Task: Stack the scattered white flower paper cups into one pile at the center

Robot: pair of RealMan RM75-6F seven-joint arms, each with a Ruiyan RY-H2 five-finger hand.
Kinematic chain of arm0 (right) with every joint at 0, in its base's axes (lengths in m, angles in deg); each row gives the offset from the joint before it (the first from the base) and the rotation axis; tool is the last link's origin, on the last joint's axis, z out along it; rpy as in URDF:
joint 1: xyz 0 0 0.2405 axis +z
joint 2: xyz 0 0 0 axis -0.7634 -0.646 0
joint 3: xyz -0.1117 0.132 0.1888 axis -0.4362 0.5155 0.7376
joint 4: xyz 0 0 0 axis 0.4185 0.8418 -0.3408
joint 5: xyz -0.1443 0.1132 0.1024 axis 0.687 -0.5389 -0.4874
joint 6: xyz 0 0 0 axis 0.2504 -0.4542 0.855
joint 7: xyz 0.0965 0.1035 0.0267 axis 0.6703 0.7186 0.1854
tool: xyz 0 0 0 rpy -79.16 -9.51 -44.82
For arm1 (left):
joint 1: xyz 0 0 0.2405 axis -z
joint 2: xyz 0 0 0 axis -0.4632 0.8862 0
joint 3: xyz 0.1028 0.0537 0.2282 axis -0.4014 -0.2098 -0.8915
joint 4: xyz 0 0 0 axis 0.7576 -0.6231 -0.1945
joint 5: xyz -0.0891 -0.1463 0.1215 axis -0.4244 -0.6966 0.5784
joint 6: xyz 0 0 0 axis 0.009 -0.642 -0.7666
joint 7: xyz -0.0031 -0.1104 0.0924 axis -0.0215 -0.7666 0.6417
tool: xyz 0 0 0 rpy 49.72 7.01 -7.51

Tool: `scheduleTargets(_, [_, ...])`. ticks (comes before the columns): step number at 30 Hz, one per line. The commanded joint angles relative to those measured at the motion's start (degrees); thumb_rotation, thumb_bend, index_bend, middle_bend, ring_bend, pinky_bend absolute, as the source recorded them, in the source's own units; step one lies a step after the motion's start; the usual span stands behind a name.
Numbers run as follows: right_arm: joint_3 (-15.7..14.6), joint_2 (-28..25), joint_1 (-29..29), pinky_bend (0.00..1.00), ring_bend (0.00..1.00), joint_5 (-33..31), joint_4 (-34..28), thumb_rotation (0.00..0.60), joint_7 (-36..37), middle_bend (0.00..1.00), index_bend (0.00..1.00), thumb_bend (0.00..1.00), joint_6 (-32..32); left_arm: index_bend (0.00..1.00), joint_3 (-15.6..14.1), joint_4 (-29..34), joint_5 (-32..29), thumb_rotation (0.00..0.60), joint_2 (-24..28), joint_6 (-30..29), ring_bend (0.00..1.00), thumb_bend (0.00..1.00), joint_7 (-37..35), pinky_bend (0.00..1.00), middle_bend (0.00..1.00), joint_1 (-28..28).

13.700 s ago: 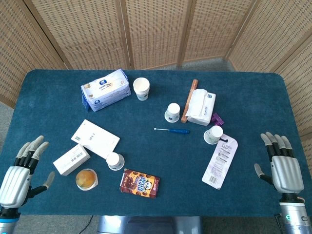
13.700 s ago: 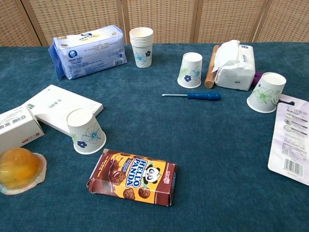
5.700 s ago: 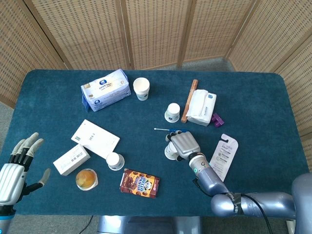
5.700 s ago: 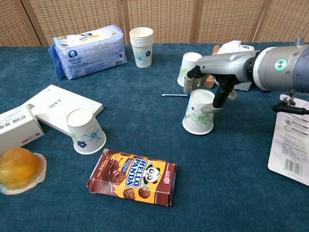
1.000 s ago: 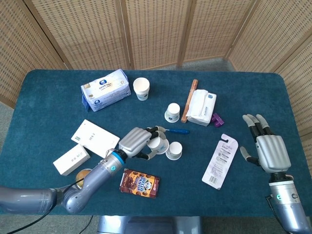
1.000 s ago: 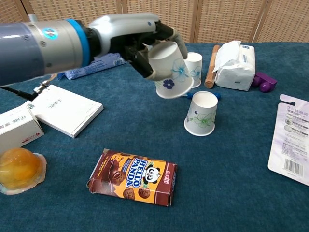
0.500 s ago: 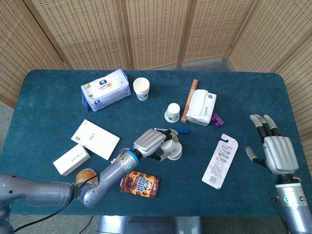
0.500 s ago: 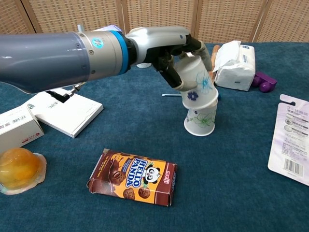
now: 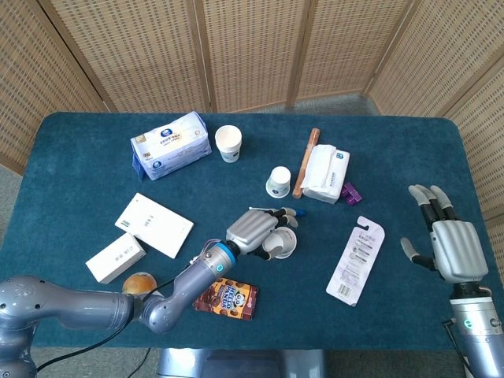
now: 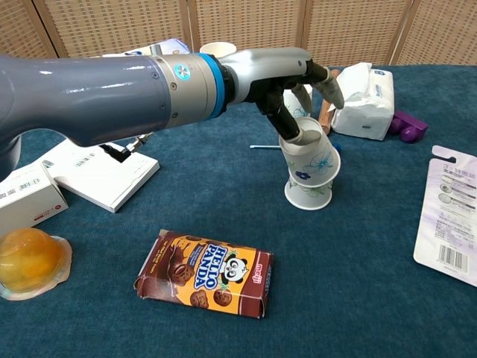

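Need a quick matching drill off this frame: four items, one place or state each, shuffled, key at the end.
Things:
1. left robot hand
2. right robot hand
3. Hello Panda box
4. orange jelly cup

Place or state:
A. lying flat, near table edge
B. fingers spread, holding nothing
C. beside the small white carton
D. setting an inverted flower cup onto another

Pairs: 1-D, 2-B, 3-A, 4-C

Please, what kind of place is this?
Probably an indoor test setup, not a home: a blue-covered table strewn with unrelated items such as a biscuit box and tissues, closed in by woven folding screens.
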Motion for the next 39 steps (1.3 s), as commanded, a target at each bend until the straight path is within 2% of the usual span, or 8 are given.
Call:
scheduleTargets(1, [0.14,0.01,0.03,0.43,0.0,-0.27,0.12,0.6,0.13,0.12,0.02,0.37,0.23,0.2,0.42,-0.89,-0.59,0.6,-0.46,-0.71,0.21,0.44,0.02,0.45,0.13,0.43])
scheduleTargets(8, [0.45,0.36,0.26,0.43,0.0,-0.58,0.44,0.6,0.04,0.12,0.02,0.37,0.81,0.06,1.46,-3.93,-0.08,0.6,-2.49,-4.35,0.07,0.43,-0.91,0.35,0.03,0.25])
scheduleTargets(11, [0.53,0.58,0.38,0.43,0.0,-0.78,0.59,0.6,-0.06,0.12,0.02,0.37,1.11,0.03,1.99,-4.93,0.35,0.6,-3.28,-5.41,0.05,0.43,-1.73,0.33,0.01,0.0])
scheduleTargets(21, [0.67,0.52,0.06,0.43,0.0,-0.81,0.63,0.6,-0.01,0.12,0.02,0.37,0.99,0.02,2.75,-6.43,0.46,0.6,-4.64,-4.6,0.03,0.42,-2.23,0.31,0.01,0.88])
scheduleTargets(30, [0.81,0.5,0.22,0.43,0.0,-0.67,0.41,0.6,-0.26,0.12,0.02,0.37,1.42,0.01,2.4,-1.98,1.94,0.6,-1.47,-7.18,0.02,0.42,-2.27,0.3,0.0,-1.45])
scheduleTargets(39, [0.91,0.68,0.15,0.43,0.0,-1.0,0.18,0.6,-0.81,0.12,0.02,0.37,1.41,0.01,-0.03,2.55,3.07,0.6,1.88,-7.14,0.01,0.42,-0.92,0.29,0.0,-3.17])
